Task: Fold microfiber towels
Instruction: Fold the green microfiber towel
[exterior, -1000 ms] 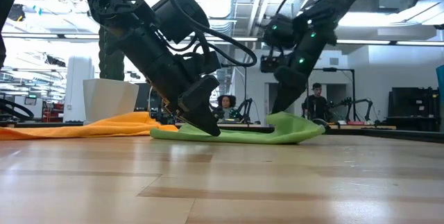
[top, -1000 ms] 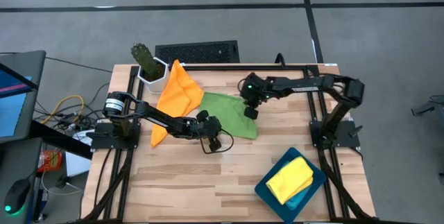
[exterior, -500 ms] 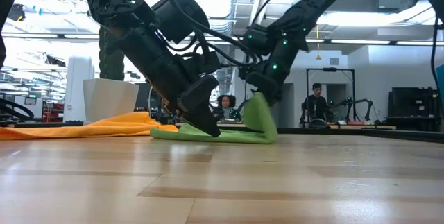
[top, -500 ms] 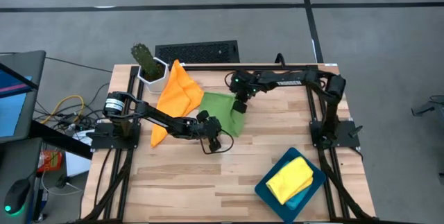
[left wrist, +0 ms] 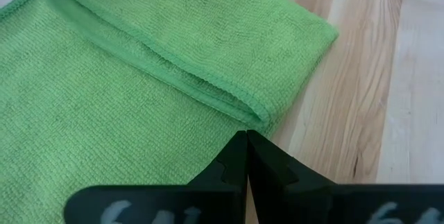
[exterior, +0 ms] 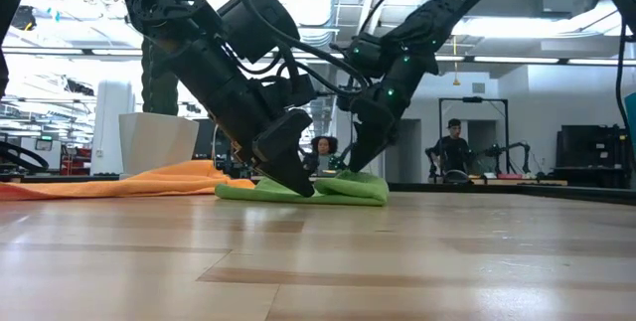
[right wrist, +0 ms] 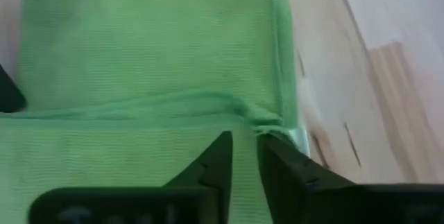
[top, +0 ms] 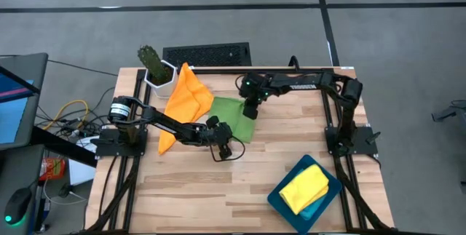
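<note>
Green towel [top: 234,117] mid-table, doubled over: soft, limp, light, best pinched at a hemmed corner or edge. Left gripper [top: 220,136] clamped tight, pinning its near edge; right gripper [top: 250,111] slightly parted at the fold. Orange towel [top: 186,97] just beside, yellow [top: 304,186] on tray [top: 278,200]. Four towels visible, two grippers.

Green microfiber towel [left wrist: 132,78] shows a fine looped weave, soft and matt, with a stitched hem. Pale wooden plank counter [left wrist: 361,113] looks smooth, faintly glossy, grain streaked. Left hand [left wrist: 245,156] is matt black plastic.
</note>
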{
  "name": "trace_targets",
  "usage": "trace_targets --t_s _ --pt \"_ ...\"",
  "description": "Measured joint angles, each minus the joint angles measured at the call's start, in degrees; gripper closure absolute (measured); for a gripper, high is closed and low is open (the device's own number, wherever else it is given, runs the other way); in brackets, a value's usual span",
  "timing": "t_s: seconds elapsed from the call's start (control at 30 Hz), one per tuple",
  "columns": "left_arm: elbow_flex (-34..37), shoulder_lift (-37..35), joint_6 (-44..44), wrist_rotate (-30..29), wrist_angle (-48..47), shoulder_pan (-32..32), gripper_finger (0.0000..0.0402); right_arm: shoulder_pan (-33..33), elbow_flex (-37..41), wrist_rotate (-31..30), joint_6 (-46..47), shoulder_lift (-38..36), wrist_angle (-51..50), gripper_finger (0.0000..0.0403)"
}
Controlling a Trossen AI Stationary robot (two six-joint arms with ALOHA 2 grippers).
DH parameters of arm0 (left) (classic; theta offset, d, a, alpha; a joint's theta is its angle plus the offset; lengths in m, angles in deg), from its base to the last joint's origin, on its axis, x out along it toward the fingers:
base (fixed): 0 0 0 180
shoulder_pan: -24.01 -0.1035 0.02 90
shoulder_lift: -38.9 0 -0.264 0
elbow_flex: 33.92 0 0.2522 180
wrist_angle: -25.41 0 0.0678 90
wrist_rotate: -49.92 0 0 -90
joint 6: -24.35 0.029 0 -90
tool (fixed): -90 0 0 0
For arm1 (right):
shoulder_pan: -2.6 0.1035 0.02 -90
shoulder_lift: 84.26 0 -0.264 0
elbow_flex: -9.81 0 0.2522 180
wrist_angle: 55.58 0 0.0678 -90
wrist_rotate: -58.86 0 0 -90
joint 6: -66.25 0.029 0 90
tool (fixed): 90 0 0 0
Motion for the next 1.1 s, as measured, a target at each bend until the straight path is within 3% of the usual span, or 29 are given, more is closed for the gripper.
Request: trace_targets --t_s 0.2,0.4,0.53,0.7,0.87,1.1 --pt "0.0 -0.6 0.2 0.0 -0.1 0.0 0.0401 0.1 -1.7 0.2 -0.1 -0.9 0.0 0.0249" --pt "0.0 -3.5 2.2 -0.8 -0.8 0.0 0.0401 -1.6 -2.5 1.1 -0.5 -8.6 -0.8 0.0222" --pt "0.0 -7.5 4.7 -2.5 -1.6 0.0 0.0401 -0.8 0.5 3.7 -0.8 -13.1 0.9 0.0226" --pt "0.0 -12.2 5.5 -3.6 -6.5 0.0 0.0401 4.7 10.4 5.9 3.0 -13.8 10.0 0.0243" --pt "0.0 -13.0 6.3 -5.5 -9.7 0.0 0.0401 10.4 17.0 5.1 6.9 -11.9 21.1 0.0262" --pt "0.1 -17.0 6.2 -5.4 -16.6 -2.5 0.0401 16.3 19.0 3.5 6.6 -6.9 29.2 0.0296"
